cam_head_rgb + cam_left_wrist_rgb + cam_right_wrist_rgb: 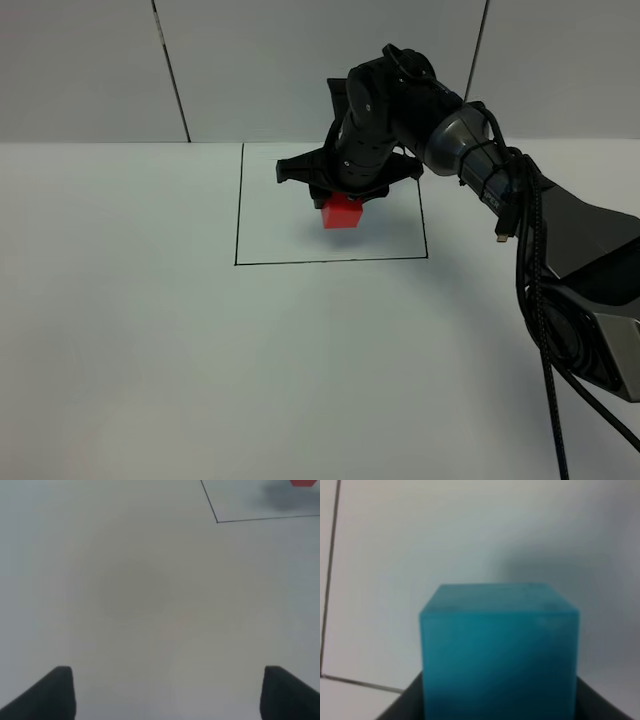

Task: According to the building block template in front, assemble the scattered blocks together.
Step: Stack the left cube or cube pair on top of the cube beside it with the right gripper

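White table (130,340) fills the scene, with a black outlined square (237,215) marked on it and grey wall panels behind. Our right gripper (345,192) reaches into this square from above. Its jaws are closed, and in the right wrist view a cube that looks cyan-blue sits very close before the camera, between dark gripper parts, so we judge it is held. The red cube (342,212) in the head view is held above the square. Whether it is this same block or a second one touching it, we cannot tell. Our left gripper (167,692) hangs wide open over bare table, holding nothing.

We see some risks. If what we hold comes down off-centre, it may miss the square. Opening the jaws too early could let it fall and roll away.
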Controlling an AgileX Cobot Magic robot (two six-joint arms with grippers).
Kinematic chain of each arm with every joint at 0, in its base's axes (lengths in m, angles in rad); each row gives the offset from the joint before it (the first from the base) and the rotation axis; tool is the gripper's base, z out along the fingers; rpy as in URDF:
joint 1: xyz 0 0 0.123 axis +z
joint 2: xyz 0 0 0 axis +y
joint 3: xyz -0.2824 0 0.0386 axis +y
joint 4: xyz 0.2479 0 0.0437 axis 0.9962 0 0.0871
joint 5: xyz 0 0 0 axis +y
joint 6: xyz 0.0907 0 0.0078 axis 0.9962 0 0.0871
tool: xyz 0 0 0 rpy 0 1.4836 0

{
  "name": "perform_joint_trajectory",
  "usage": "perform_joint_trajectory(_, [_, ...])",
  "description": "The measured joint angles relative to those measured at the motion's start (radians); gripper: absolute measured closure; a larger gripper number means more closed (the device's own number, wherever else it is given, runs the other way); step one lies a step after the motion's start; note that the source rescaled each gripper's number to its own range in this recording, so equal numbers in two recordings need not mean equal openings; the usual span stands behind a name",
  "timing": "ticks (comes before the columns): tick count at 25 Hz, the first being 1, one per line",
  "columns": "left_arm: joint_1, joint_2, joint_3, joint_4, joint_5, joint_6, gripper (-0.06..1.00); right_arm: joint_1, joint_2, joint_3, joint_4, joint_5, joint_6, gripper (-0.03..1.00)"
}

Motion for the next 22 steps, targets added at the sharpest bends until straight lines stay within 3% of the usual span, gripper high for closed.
perform_joint_trajectory(22, [0.0,0.0,0.0,0.0,0.0,0.0,-0.06,-0.016,0.061,-0.001,0.056,-0.203,-0.098,0.97])
